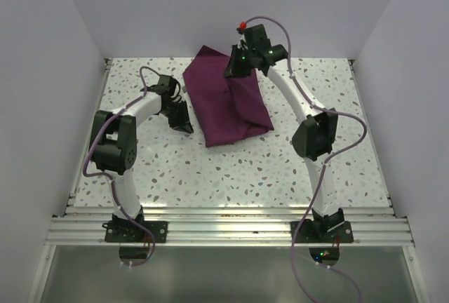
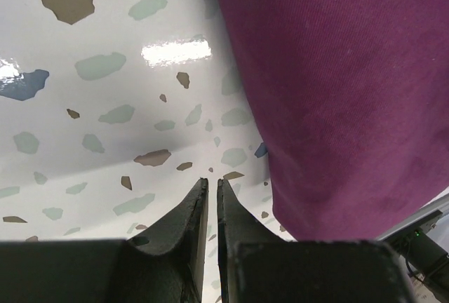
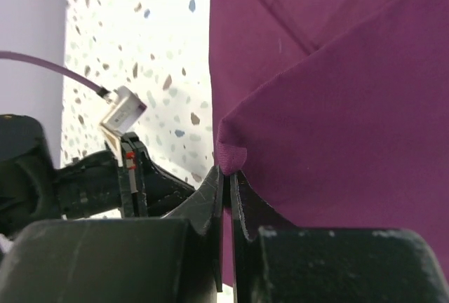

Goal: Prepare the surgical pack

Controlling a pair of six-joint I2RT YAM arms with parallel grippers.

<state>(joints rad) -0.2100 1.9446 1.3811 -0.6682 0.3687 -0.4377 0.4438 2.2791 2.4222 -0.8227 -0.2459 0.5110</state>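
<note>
My right pincer (image 3: 226,173) is clenching on a folded corner of the dark-purple cloth (image 3: 337,106), jaws pressing almost together with the fabric nipped at the tips. My left pincer (image 2: 212,182) is sitting nearly clenched, jaws showing only a thin slit, gripping nothing. It is pointing down at the speckled table (image 2: 105,106) just beside the cloth's left edge, not touching the cloth. The cloth is lying as a folded bundle on the far middle of the table, between both arms. The right pincer is working at its far edge, the left at its near-left side.
</note>
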